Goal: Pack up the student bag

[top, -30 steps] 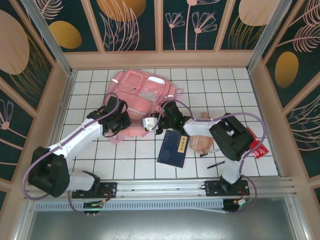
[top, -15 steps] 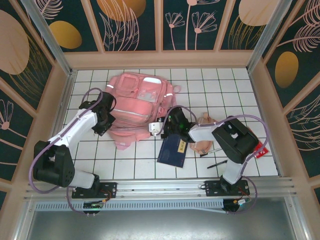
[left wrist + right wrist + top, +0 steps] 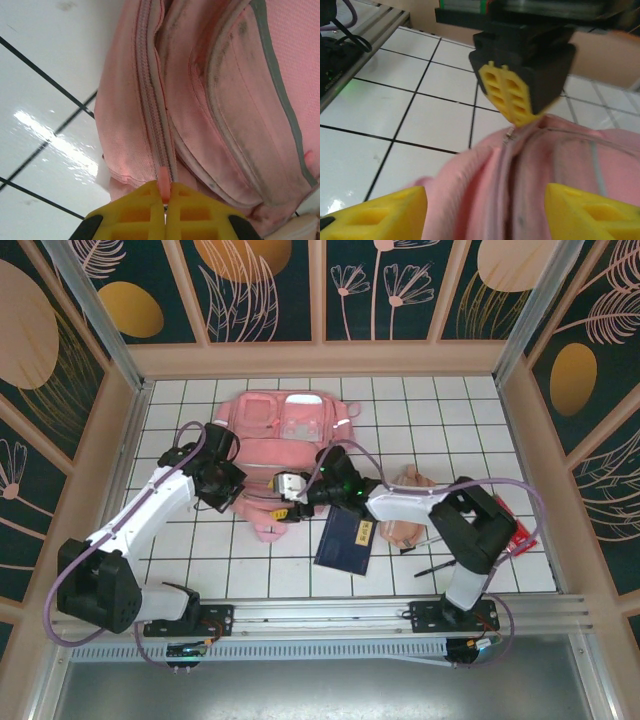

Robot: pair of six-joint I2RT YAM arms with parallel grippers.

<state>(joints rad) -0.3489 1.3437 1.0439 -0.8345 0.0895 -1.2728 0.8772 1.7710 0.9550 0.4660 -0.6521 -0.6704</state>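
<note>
Left wrist: left tool [image 3: 166, 200] pinches zip pull [image 3: 163, 178] of student bag [image 3: 225, 100]; right tool [image 3: 482, 212] spread over it.

Both arms [image 3: 150, 508] are showing white shells, black joints, trailing purple cables [image 3: 185, 430] — yellow gridded pads [image 3: 142, 212] are tipping each tool [image 3: 165, 192].
</note>
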